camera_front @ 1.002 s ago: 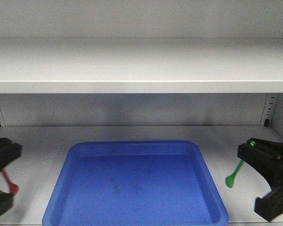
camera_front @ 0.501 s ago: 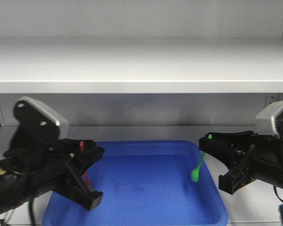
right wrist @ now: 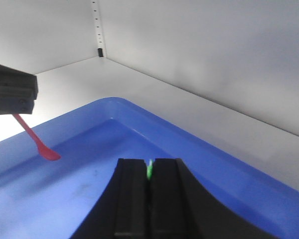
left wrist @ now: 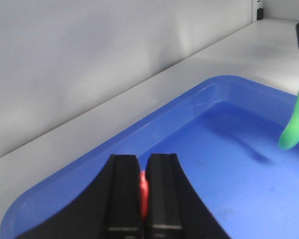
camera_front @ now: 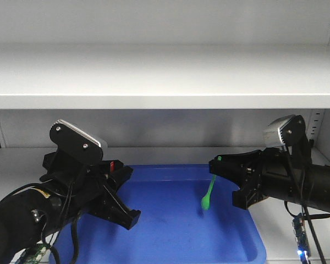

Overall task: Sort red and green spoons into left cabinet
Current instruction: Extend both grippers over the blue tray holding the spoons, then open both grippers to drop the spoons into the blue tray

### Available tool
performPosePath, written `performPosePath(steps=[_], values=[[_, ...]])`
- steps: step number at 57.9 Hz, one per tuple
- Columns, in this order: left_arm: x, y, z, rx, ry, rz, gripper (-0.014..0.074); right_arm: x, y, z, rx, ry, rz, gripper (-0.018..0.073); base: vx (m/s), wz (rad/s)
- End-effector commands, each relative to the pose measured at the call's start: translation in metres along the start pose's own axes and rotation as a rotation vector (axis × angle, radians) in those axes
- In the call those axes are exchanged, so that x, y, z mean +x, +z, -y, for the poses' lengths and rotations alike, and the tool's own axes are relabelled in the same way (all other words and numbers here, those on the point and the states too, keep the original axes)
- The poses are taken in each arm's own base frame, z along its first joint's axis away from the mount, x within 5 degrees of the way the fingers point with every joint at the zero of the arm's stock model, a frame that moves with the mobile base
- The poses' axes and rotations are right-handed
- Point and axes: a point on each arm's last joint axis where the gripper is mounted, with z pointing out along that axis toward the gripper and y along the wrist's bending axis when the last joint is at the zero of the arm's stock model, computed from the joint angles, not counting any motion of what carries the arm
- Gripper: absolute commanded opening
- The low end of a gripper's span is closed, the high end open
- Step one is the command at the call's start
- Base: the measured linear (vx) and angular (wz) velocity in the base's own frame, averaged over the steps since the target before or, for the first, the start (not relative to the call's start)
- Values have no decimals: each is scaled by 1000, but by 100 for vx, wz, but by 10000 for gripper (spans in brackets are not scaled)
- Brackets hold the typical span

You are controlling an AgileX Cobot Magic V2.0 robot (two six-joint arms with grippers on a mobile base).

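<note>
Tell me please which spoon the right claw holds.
The green spoon, hanging bowl-down from the right claw over the blue tray; the left claw holds the red spoon.

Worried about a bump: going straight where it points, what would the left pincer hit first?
Probably the back wall beyond the blue plastic tray: the left pincer, shut on the red plastic spoon, points almost level over the tray. The green plastic spoon hangs off to the side; depth unclear.

Bright, even light (green spoon point(left wrist: 291, 135) casts soft shadow).
</note>
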Motion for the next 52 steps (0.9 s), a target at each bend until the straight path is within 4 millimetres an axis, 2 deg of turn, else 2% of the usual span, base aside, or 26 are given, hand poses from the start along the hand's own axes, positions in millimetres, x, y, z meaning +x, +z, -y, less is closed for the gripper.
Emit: performPosePath(steps=[1,14,21,25,31,46,52], values=[[-27,-10,-7,-56,-22,125,151,-25,-1,-12,-53,16,119,168,0,0],[-26,-10,-6,-49,39,116,483,-25,6,-21,-73,-72,113,507,0,0],[-25,-10,-6,-45,87,106,611,-24,6,-21,-71,-81,112,627,0,0],[-23,-10,-4,-22,114,84,640,-24,6,-21,-65,-86,111,640,0,0],[-20,-11,-3,12,179,46,638,-23,6,-17,-34,-85,101,626,0,0],[-20,-20,-8,45,198,6,570,-22,6,-13,16,-83,82,543,0,0],[-23,-23,-9,43,195,17,543,-25,3,-13,36,-90,85,477,0,0]])
